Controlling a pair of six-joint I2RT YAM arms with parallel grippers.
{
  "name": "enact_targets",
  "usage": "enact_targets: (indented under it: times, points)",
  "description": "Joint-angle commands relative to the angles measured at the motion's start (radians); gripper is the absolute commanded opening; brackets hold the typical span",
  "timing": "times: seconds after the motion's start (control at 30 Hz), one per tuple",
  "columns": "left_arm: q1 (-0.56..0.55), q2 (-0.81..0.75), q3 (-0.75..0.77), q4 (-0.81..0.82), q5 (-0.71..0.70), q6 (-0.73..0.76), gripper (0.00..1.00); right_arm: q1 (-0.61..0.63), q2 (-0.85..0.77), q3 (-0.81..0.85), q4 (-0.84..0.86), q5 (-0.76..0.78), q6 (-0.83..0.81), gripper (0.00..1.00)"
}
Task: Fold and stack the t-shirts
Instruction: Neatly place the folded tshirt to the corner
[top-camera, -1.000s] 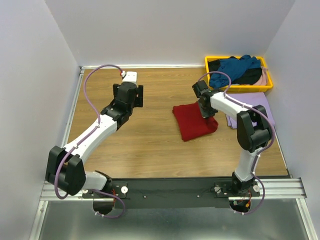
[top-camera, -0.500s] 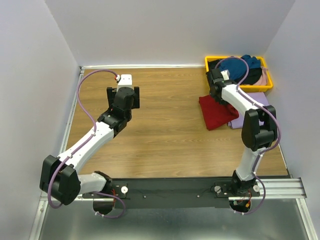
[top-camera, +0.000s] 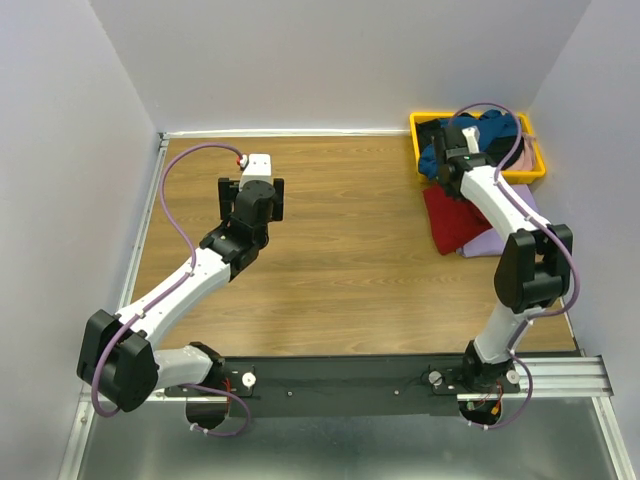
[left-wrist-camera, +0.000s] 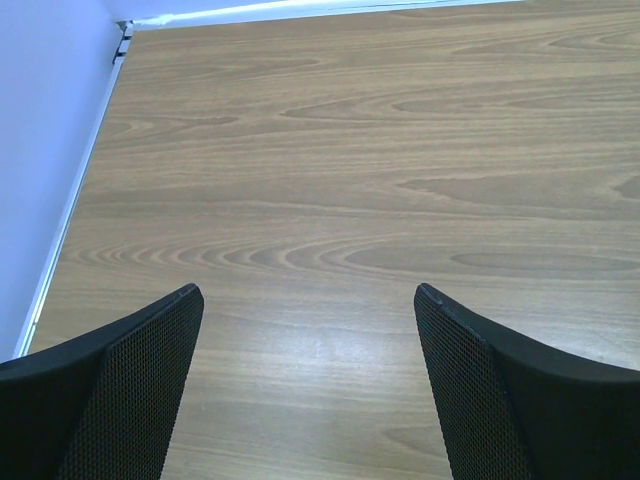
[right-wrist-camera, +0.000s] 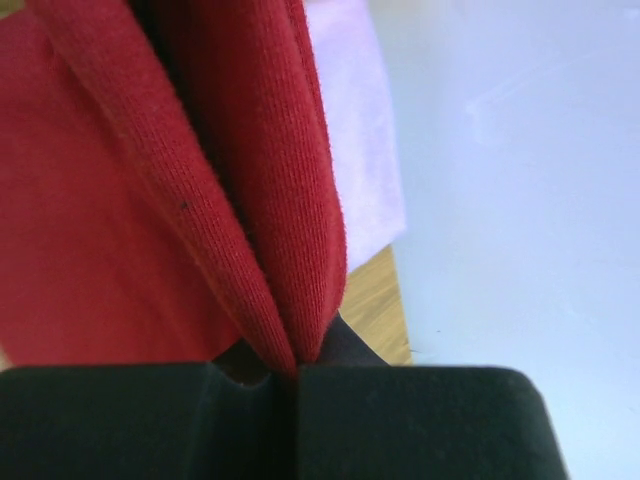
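our right pincer is clamped on a doubled edge of the dark red shirt; in its wrist view the two pads meet with the cloth pinched between them. from above, that pincer sits by the far right corner of the counter, just beside the yellow tray, where a teal blue shirt lies heaped with other dark cloth.

the red shirt runs from the pincer toward the near edge, its long axis roughly along the right edge of the counter. its right part overlaps the lavender shirt, which lies flat against the right edge and shows past it on the near and right sides. we cannot tell whether the red one rests fully on it or partly hangs.

our left pincer has its jaws apart over bare wood toward the far left corner, holding nothing, well apart from both shirts.

so we judge the stacking to be the right arm's job: the lavender shirt lies just to the near right of the pincer, and the red one needs setting down square on it before letting go.
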Motion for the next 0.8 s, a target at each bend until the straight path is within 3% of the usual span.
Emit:
enact_targets:
  times: [0.0,0.53,0.77]
  points:
    - [-0.008,-0.028,-0.008,0.041,-0.044,0.013,0.94,-0.028,-0.06,0.035,-0.003,0.041,-0.034,0.01]
    - [-0.014,-0.016,-0.015,0.053,-0.029,0.02,0.93,-0.149,-0.053,0.065,-0.005,0.018,-0.058,0.01]
    - [-0.014,-0.007,-0.019,0.056,-0.032,0.025,0.93,-0.227,-0.019,0.036,0.107,0.006,-0.096,0.01]
